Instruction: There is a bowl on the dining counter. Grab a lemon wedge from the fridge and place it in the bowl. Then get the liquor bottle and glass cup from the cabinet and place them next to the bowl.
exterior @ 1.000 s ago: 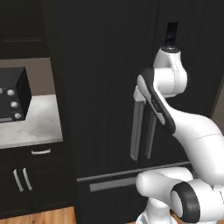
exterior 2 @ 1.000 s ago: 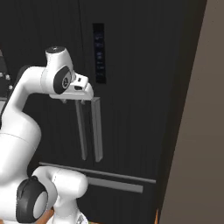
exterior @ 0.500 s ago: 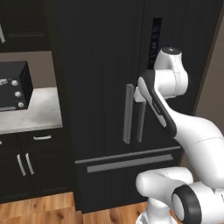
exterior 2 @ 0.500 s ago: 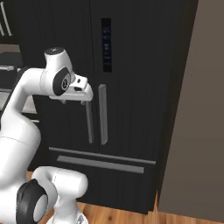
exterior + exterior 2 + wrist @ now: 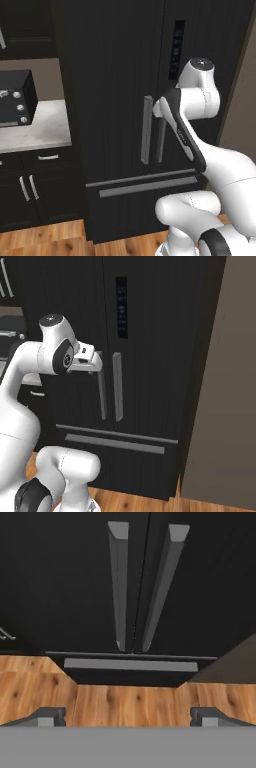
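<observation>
The fridge (image 5: 125, 115) is closed, so the lemon wedge is presumably inside, unseen. The gripper (image 5: 128, 716) faces the two vertical handles (image 5: 142, 587) with jaws wide apart, holding nothing. Next it must approach one handle and pull the door open.

A dark toaster oven (image 5: 15, 97) sits on a pale stone counter (image 5: 35, 131) above black base cabinets (image 5: 30, 185) with short silver handles, wood plank floor (image 5: 125, 702) below, and a brown wall panel (image 5: 225, 381) stands well to their right.
</observation>
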Controlling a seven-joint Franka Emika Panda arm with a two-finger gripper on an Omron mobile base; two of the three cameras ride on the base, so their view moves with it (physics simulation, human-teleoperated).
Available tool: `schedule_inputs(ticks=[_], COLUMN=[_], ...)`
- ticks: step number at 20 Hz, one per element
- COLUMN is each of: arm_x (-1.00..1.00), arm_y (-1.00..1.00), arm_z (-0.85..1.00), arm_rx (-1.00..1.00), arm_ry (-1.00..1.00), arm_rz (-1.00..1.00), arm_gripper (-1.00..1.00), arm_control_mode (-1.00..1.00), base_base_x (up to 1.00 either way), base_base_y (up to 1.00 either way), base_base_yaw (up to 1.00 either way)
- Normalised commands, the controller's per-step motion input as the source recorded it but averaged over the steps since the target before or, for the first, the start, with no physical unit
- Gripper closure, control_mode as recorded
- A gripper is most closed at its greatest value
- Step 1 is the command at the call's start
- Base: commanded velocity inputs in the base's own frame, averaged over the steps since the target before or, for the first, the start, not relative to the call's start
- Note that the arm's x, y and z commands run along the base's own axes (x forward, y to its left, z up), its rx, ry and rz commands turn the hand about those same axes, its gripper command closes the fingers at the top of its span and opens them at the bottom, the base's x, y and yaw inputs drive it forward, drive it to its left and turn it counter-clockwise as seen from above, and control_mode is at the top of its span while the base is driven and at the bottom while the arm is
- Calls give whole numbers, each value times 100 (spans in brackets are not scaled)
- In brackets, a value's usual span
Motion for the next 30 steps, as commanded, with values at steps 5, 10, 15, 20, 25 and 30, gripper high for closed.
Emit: schedule_inputs(ticks=[5, 10, 15, 20, 25, 30], arm_x=[-2, 14, 7, 9, 24, 34], arm_y=[28, 10, 0, 0, 0, 0], arm_z=[0, 0, 0, -2, -8, -5], arm_rx=[0, 0, 0, 0, 0, 0], arm_ry=[-18, -1, -5, -17, -16, -3], arm_rz=[0, -4, -8, -6, -2, 0], arm_gripper=[-100, -100, -100, -100, -100, -100], arm_control_mode=[-100, -100, -100, -100, -100, -100], base_base_x=[0, 0, 0, 0, 0, 0], base_base_y=[0, 0, 0, 0, 0, 0], base_base_yaw=[0, 0, 0, 0, 0, 0])
